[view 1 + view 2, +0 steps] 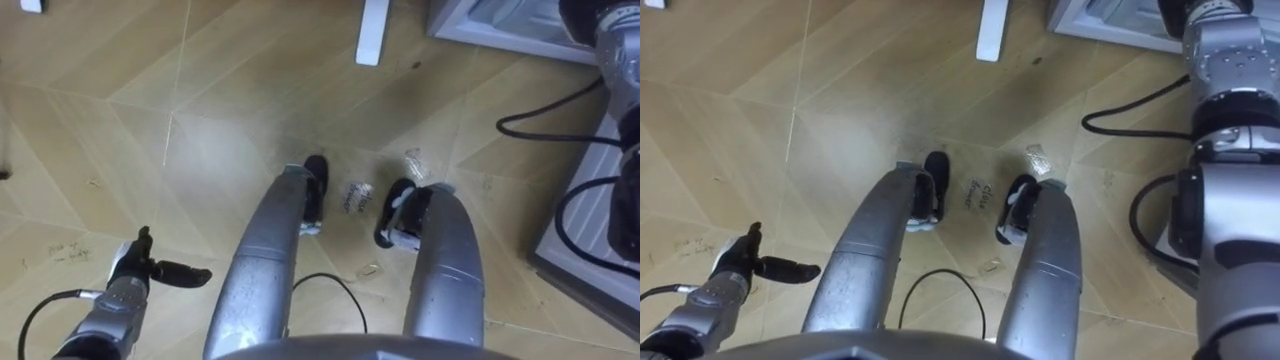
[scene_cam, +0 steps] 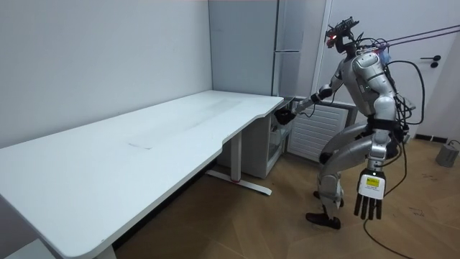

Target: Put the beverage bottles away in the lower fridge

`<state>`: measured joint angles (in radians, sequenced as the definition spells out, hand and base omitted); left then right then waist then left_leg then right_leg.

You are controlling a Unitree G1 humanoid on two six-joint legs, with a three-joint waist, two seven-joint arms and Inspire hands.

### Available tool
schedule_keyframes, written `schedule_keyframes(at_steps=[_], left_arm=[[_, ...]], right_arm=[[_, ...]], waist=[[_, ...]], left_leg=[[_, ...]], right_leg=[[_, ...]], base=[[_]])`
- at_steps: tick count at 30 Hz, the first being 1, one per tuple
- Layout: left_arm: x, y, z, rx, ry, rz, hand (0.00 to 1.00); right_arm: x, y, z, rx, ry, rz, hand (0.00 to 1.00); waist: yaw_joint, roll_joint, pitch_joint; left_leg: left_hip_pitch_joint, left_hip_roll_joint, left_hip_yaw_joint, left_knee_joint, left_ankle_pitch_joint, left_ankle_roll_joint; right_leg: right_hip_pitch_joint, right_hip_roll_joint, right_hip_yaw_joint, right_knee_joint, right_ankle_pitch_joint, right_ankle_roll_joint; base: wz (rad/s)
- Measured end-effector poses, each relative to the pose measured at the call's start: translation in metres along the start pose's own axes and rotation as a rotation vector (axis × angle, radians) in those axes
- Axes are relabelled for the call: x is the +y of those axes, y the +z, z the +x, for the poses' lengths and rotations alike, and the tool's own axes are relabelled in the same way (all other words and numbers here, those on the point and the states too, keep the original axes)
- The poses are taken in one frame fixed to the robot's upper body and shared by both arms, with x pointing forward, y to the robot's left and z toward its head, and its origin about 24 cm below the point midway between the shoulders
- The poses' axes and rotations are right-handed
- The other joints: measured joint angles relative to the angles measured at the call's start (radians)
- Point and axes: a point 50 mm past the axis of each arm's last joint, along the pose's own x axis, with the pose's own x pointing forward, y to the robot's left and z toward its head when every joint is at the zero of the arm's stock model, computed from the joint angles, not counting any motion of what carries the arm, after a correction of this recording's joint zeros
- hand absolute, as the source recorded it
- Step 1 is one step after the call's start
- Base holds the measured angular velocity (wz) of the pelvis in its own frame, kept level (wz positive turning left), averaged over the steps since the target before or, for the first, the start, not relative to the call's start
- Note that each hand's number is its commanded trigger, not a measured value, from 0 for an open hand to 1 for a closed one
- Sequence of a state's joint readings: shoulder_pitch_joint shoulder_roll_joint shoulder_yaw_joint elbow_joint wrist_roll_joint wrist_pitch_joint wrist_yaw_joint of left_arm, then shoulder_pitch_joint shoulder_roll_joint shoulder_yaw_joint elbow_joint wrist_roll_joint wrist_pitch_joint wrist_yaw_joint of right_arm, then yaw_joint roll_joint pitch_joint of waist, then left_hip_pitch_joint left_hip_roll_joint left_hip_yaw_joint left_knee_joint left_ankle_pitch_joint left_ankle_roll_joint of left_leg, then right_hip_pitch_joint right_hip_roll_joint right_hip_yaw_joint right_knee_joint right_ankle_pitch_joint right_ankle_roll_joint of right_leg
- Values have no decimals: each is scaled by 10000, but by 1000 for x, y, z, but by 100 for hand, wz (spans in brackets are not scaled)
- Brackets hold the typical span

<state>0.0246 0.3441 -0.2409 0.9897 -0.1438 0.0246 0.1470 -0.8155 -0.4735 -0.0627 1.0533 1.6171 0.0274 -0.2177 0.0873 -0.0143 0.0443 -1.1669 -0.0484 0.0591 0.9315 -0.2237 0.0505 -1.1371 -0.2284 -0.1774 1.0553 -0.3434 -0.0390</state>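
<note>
By lower fridge (image 1: 500, 45): our right hand (image 2: 287, 114) stretched toward it, hold we cannot tell; left hand (image 1: 135, 272) hangs, fingers straight, empty. Stocking seemingly unfinished.

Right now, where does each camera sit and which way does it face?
Left eye view: on the head, looking down at the wooden floor; legs, left hand, right forearm.
Right eye view: just beside it, same floor and limbs.
Room view: across the room, facing table, fridge, whole bent robot.
All share the left hand.
</note>
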Motion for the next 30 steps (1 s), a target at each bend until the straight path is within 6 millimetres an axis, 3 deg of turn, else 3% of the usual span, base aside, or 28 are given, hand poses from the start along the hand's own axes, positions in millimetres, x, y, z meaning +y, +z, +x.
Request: schedule_keyframes(at_steps=[7,30], left_arm=[[3,-24,-6,597,-41,432,0],[1,-28,-8,758,34,41,0]], right_arm=[[-1,0,0,-20,-25,4,0],[-22,0,1,3,-706,-315,0]], waist=[[-117,-124,-56],[-63,-237,-37]], left_leg=[[144,12,58,-180,35,44],[1146,20,111,-1176,148,207]], right_leg=[[84,51,40,-150,22,-7],[1124,202,23,-1385,267,405]], base=[[-2],[-1]])
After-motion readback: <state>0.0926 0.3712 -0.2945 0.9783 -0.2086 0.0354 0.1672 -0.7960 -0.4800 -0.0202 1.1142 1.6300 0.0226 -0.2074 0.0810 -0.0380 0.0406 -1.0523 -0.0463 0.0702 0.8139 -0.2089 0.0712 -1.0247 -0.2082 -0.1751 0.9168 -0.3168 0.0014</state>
